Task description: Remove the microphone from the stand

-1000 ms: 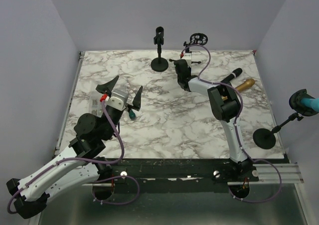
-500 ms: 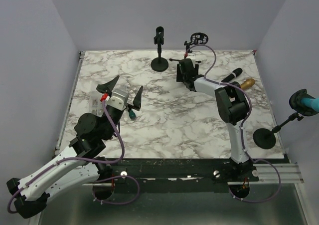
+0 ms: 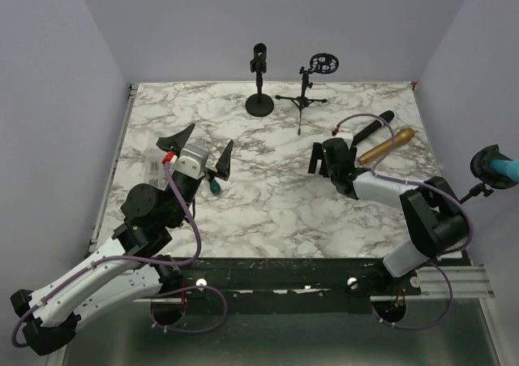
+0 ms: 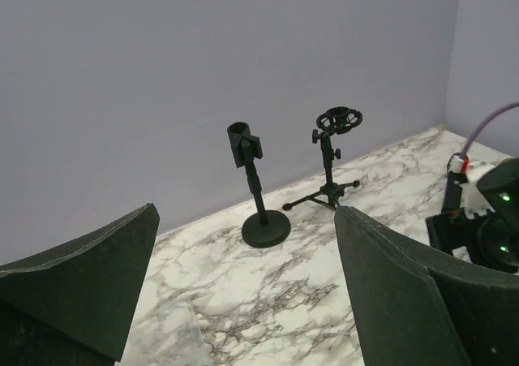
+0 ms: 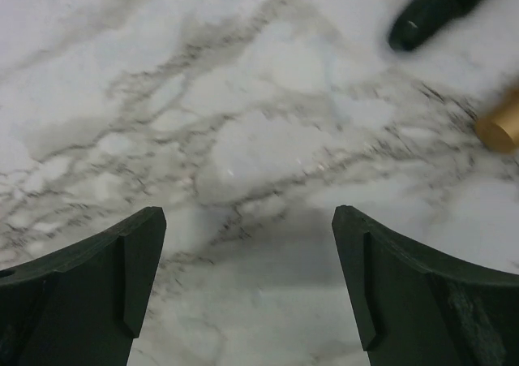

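The marbled surface point(image 3: 268, 208) fills the overhead view. The left arm point(image 3: 105, 273) reaches in from the near left corner. Its left tool point(image 3: 210, 136) hangs over the left half of the surface, fingers spread wide with nothing between them. The right arm point(image 3: 422, 220) stretches low from the near right corner toward the middle. The right tool point(image 3: 318, 158) sits close above the marble with its jaws wide apart and empty. Its wrist view shows only bare marble between the two fingers point(image 5: 89, 293).

At the right edge, toward the near corner, is a round-based stand point(image 3: 430, 225). Its tilted rod carries the teal microphone point(image 3: 495, 165) in the clip, out past the edge. The microphone sits in that stand, well apart from both tools.

Near the middle of the far edge stands an empty clip stand point(image 3: 259, 82) on a round base. Just to its right is a tripod stand point(image 3: 306, 94) with a ring mount on top.

A gold microphone point(image 3: 388, 144) and a black microphone point(image 3: 375, 126) lie side by side on the surface near the right edge, toward the far right corner, close to the right tool.

A small green object point(image 3: 215, 186) shows just below the left tool. Whether it rests on the surface cannot be told.
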`<state>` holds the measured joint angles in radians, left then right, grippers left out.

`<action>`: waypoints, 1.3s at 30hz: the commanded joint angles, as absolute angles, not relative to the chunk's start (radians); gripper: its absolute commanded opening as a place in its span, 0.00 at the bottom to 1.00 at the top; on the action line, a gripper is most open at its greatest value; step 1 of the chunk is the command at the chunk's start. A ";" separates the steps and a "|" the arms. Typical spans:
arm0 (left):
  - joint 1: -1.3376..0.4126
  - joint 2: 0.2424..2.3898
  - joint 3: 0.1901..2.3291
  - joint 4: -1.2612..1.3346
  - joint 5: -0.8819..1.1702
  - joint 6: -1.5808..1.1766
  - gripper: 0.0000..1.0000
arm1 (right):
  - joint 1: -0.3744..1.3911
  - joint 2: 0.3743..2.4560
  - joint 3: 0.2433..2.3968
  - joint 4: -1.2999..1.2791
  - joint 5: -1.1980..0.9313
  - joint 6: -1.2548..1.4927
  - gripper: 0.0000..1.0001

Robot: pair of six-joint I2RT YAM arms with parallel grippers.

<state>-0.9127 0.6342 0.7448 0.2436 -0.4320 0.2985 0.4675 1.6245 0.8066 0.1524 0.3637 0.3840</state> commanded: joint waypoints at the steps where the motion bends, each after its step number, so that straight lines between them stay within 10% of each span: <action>1: -0.925 0.640 0.784 0.229 -0.394 0.263 0.94 | 0.469 1.418 0.640 0.192 0.662 0.527 0.91; 8: -0.932 0.638 0.784 0.227 -0.408 0.266 0.94 | 0.465 1.269 0.592 -0.026 1.211 0.788 0.87; 19: -0.965 0.630 0.782 0.230 -0.410 0.263 0.94 | 0.397 1.524 0.839 -1.398 1.562 2.035 1.00; 39: -1.028 0.608 0.775 0.247 -0.432 0.286 0.94 | 0.077 1.430 0.854 -1.419 1.721 1.968 1.00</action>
